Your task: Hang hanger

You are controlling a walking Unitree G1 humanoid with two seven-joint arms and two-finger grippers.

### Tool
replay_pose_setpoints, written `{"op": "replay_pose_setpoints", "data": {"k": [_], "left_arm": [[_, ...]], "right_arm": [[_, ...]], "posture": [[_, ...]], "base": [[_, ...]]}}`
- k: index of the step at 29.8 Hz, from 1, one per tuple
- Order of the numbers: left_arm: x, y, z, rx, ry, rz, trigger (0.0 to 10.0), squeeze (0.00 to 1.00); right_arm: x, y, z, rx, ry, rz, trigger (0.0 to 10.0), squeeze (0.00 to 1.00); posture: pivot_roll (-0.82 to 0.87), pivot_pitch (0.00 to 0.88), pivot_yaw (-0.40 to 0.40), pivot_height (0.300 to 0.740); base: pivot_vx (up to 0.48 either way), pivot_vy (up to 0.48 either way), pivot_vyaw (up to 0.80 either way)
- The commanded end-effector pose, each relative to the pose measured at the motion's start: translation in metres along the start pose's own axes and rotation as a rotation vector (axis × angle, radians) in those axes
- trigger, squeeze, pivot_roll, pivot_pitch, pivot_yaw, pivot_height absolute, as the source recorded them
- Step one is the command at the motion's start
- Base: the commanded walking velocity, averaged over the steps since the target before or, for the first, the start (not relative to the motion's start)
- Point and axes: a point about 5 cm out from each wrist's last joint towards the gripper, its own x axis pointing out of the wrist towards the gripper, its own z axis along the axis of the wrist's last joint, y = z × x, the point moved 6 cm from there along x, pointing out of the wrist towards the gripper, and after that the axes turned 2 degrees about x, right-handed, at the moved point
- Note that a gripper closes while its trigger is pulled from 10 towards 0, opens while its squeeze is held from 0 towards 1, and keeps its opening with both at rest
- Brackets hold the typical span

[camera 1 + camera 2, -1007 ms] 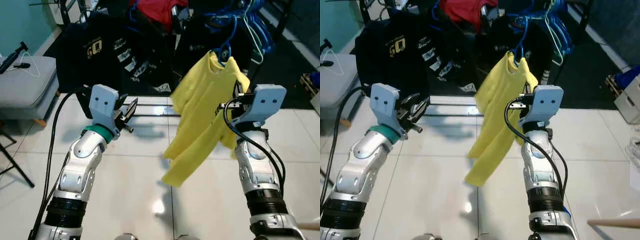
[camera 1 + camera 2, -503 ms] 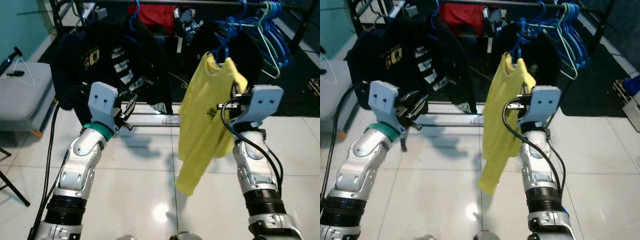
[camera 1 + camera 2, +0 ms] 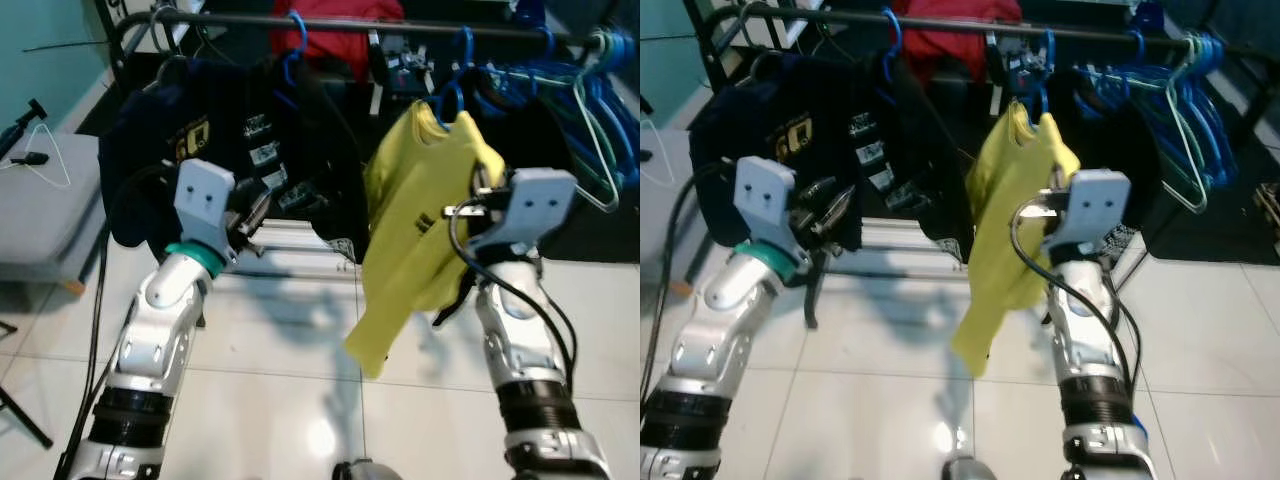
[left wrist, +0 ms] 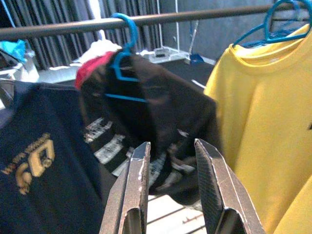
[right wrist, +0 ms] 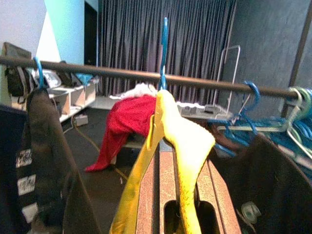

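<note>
The right gripper (image 3: 480,195), jaws pinching the light, stiff blue hanger (image 3: 447,100) at one shoulder end through the cloth, carries a limp, sway-prone yellow shirt (image 3: 415,230); left gripper (image 3: 248,215) jaws slightly spread.

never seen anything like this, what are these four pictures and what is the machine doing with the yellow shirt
This is a walking humanoid robot with two silver arms, each ending in two long black fingers. The two wide pictures come from cameras in its head, looking down over its arms at a clothes rail. The other two come from a small camera on each wrist, looking along that arm's fingers. The right gripper holds up a yellow shirt on a blue hanger, close under the rail. The left gripper is open and holds nothing, in front of a dark shirt already hanging. Empty blue hangers crowd the rail's right end.
</note>
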Motion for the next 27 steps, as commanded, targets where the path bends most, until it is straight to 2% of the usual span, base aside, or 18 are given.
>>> {"op": "replay_pose_setpoints", "data": {"k": [1,2,3,4,5,13,15,16,17,19,24,27], "left_arm": [[-0.003,0.002,-0.006,0.001,0.023,0.002,10.0,0.0],[-0.003,0.002,-0.006,0.001,0.023,0.002,10.0,0.0],[-0.003,0.001,-0.006,0.002,0.023,0.0,10.0,0.0],[-0.003,0.001,-0.006,0.002,0.023,0.0,10.0,0.0],[-0.002,0.001,-0.006,0.003,0.023,-0.004,10.0,0.0],[-0.001,0.0,-0.007,-0.002,0.031,-0.009,10.0,0.0],[-0.002,-0.001,-0.008,-0.005,0.041,-0.013,10.0,0.0],[-0.004,0.0,-0.011,-0.008,0.055,-0.022,10.0,0.0],[-0.004,0.0,-0.011,-0.008,0.055,-0.022,10.0,0.0],[-0.005,0.003,-0.012,-0.004,0.056,-0.017,10.0,0.0],[-0.006,0.003,-0.012,0.0,0.058,-0.017,10.0,0.0],[-0.006,0.004,-0.012,0.001,0.058,-0.018,10.0,0.0]], "right_arm": [[0.001,-0.013,0.01,-0.028,-0.044,-0.048,10.0,0.0],[0.001,-0.013,0.01,-0.028,-0.044,-0.048,10.0,0.0],[0.002,-0.025,0.012,-0.046,-0.05,-0.087,10.0,0.0],[0.002,-0.025,0.012,-0.046,-0.05,-0.087,10.0,0.0],[0.004,-0.04,0.015,-0.067,-0.058,-0.14,10.0,0.0],[0.002,-0.054,0.011,-0.073,-0.039,-0.18,10.0,0.0],[0.001,-0.056,0.008,-0.072,-0.027,-0.181,10.0,0.0],[-0.004,-0.047,-0.005,-0.048,0.021,-0.141,10.0,0.0],[-0.004,-0.047,-0.005,-0.048,0.021,-0.141,10.0,0.0],[-0.013,-0.039,-0.02,-0.034,0.067,-0.121,10.0,0.0],[-0.03,-0.037,-0.036,-0.027,0.118,-0.136,10.0,0.0],[-0.033,-0.037,-0.039,-0.022,0.13,-0.141,10.0,0.0]], "posture": [[-0.02,0.001,0.034,0.74],[-0.02,0.001,0.034,0.74],[-0.02,0.003,0.036,0.74],[-0.02,0.003,0.036,0.74],[-0.02,0.003,0.038,0.74],[-0.02,0.007,0.039,0.74],[-0.02,0.007,0.039,0.74],[-0.02,0.009,0.041,0.74],[-0.02,0.009,0.041,0.74],[-0.01,0.011,0.038,0.74],[-0.02,0.014,0.037,0.74],[-0.02,0.015,0.036,0.74]], "base": [[0.48,0.0,0.0],[0.48,0.0,0.0],[0.48,0.0,0.0],[0.48,0.0,0.0],[0.48,0.0,0.0],[0.468,0.0,0.0],[0.354,0.0,0.0],[0.0,0.0,0.0],[0.0,0.0,0.0],[0.0,0.0,0.0],[0.0,0.0,0.0],[0.0,0.0,0.0]]}}
